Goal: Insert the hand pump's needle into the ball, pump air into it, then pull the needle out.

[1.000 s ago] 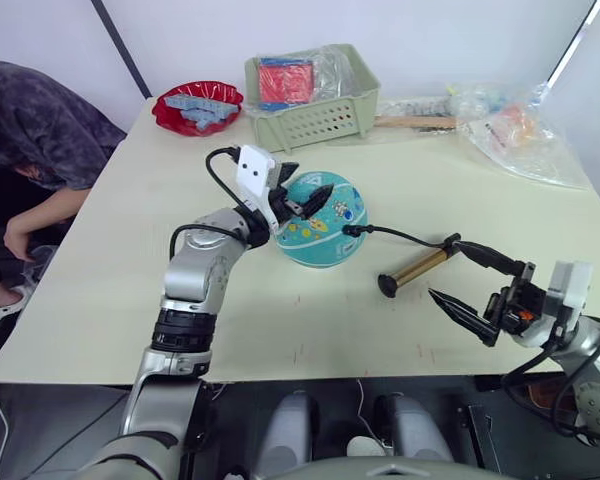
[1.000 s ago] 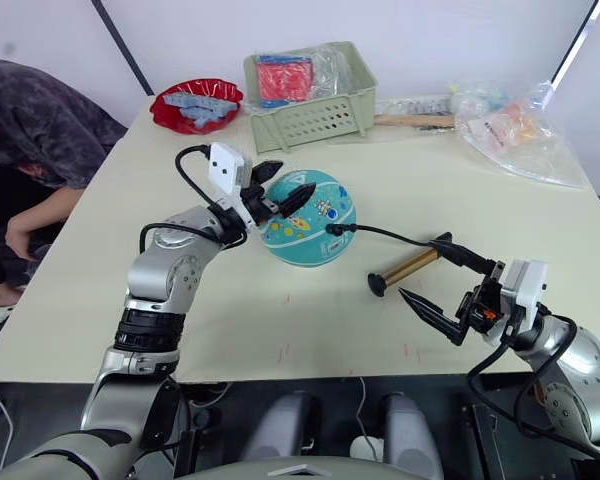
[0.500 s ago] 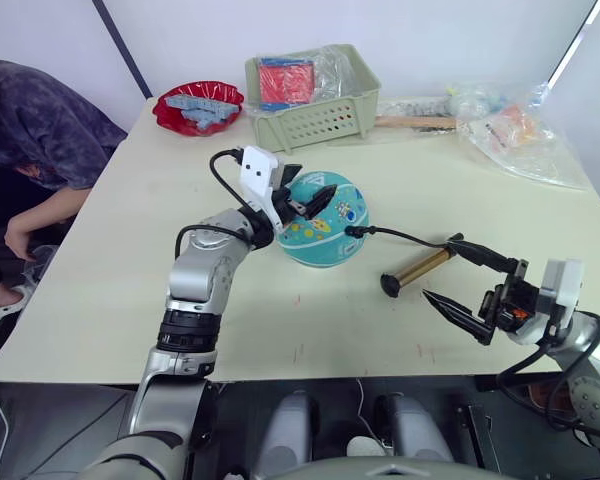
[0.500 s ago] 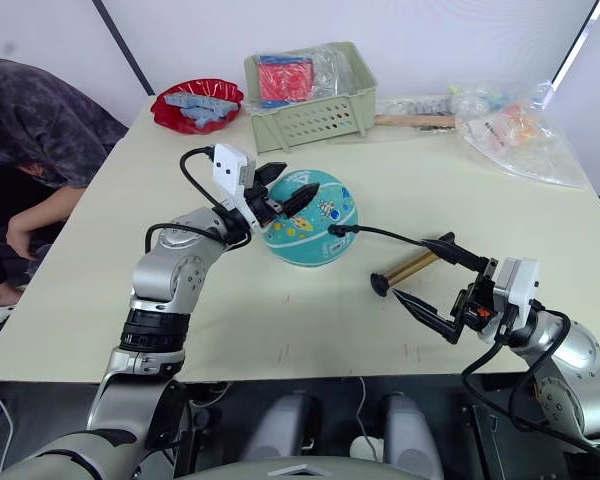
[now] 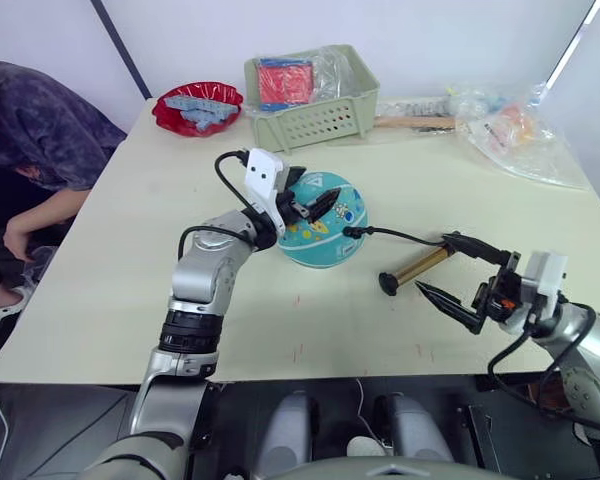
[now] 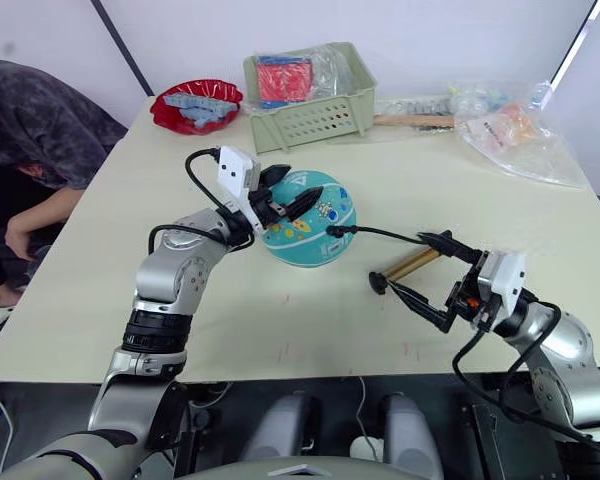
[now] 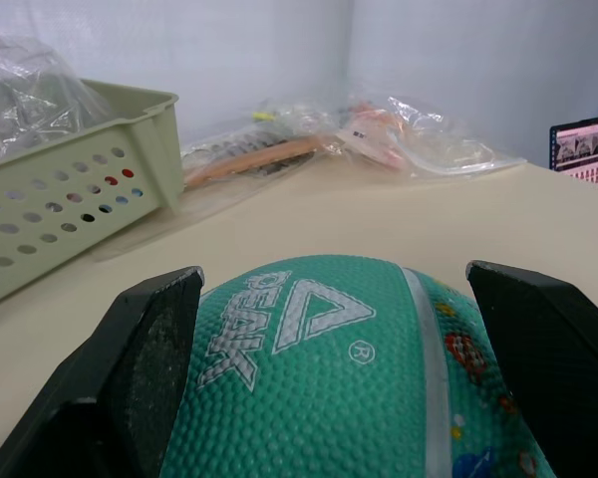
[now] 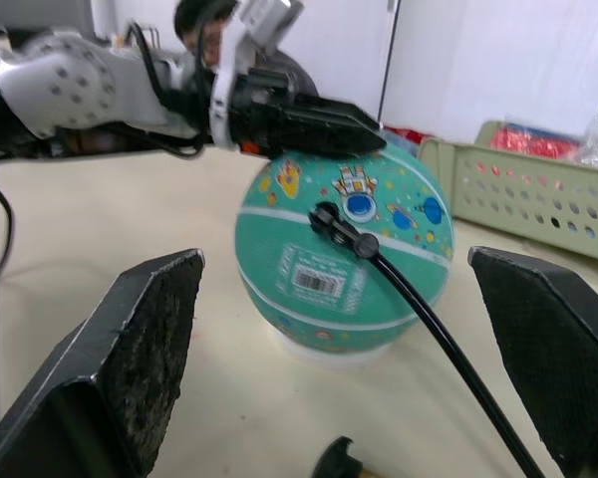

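The teal ball [image 5: 322, 234] with its white triangle logo [image 7: 314, 309] sits mid-table. My left gripper [image 5: 315, 203] is open, its fingers [image 7: 149, 349] straddling the ball's top. The needle's black fitting [image 8: 331, 223] is stuck into the ball's side facing my right arm; the pin itself is hidden. A thin black hose [image 5: 400, 236] runs from it to the bronze hand pump [image 5: 418, 266], which lies on the table to the ball's right. My right gripper [image 5: 432, 262] is open, held above the pump, not gripping it.
A green basket [image 5: 315, 112] and a red bowl [image 5: 197, 106] stand at the back of the table. Clear plastic bags [image 5: 520, 135] and a wooden-handled tool [image 5: 415, 122] lie at the back right. A person [image 5: 30, 130] bends down beside the table's left edge.
My right gripper has moved a little left, closing in on the needle's fitting. The left gripper stays over the ball.
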Robot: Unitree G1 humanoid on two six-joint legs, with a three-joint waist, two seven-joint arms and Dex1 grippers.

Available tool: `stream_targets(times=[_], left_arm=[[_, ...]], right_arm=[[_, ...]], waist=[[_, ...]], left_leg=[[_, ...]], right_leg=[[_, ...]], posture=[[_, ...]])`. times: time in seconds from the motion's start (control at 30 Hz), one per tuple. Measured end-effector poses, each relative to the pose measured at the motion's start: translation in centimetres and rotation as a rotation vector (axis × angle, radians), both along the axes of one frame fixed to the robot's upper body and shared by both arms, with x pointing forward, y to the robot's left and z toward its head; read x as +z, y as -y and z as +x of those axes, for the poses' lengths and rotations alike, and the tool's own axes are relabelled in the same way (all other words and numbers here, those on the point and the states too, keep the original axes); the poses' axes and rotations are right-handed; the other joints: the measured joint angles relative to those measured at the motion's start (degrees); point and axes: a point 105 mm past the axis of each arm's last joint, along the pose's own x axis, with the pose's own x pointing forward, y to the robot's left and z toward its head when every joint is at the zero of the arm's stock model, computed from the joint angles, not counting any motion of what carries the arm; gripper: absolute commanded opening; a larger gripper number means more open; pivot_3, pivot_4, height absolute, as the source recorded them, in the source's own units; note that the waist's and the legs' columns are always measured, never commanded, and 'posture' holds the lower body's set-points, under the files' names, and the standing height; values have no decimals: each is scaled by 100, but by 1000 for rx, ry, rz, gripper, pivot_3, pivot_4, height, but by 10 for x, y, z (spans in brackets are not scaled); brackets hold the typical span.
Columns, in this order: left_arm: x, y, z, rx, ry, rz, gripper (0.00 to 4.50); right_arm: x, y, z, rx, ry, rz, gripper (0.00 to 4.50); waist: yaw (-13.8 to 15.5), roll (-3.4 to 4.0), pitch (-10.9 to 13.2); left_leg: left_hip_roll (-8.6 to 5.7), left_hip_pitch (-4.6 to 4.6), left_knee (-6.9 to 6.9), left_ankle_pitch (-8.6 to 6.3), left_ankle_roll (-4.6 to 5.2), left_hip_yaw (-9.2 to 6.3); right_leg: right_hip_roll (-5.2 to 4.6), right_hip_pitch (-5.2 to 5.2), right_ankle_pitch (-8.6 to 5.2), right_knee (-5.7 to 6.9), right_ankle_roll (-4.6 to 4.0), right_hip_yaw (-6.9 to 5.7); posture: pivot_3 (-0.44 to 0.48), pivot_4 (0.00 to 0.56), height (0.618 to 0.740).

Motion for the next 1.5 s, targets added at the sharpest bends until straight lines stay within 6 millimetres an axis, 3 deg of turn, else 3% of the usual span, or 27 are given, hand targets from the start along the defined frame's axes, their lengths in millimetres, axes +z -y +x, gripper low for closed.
stream_targets(times=[0.3,0.6,0.73,1.17,1.3,1.33,1.4,1.43,1.5], left_arm=[[-10,5,5,4,-4,20,4500],[-16,8,9,9,-3,5,4500],[-18,11,11,6,-9,-2,4500],[-19,13,12,6,-3,-2,4500],[-19,14,13,4,-1,-7,4500],[-19,14,13,4,0,-9,4500],[-19,14,13,4,0,-10,4500],[-19,14,13,5,0,-10,4500],[-20,14,13,5,0,-10,4500]], right_arm=[[-6,-44,27,13,28,-208,4473],[-1,-65,58,14,62,-402,4473],[9,-76,70,22,127,-508,4473],[2,-85,89,21,178,-686,4473],[3,-87,89,29,202,-703,3122],[2,-87,88,34,202,-716,2439],[0,-87,88,37,202,-724,1633],[-3,-87,86,48,198,-732,1022],[-5,-88,84,56,200,-736,387]], waist=[[18,2,-9],[-3,4,-13],[33,2,-18],[27,2,-18],[31,2,-18],[31,2,-18],[31,2,-18],[31,2,-18],[29,2,-18]], left_leg=[[-4,9,14,0,0,2],[-15,43,48,1,0,-2],[-18,55,47,1,0,-13],[-22,53,47,1,0,-17],[-22,53,46,1,0,-18],[-22,53,47,1,0,-18],[-22,53,46,1,0,-18],[-22,53,47,1,0,-19],[-22,54,47,1,0,-19]], right_leg=[[-1,4,-1,21,-1,3],[2,38,-4,50,-4,23],[1,60,-8,47,-8,15],[-1,59,-4,45,-1,16],[-2,60,-5,45,-2,16],[-2,60,-5,45,-3,16],[-2,60,-6,45,-3,16],[-2,60,-7,45,-5,15],[-2,60,-7,45,-5,16]], posture=[[0,150,738],[0,150,738],[0,150,738],[0,150,738],[0,150,738],[0,150,738],[0,150,738],[0,150,738],[0,150,738]])
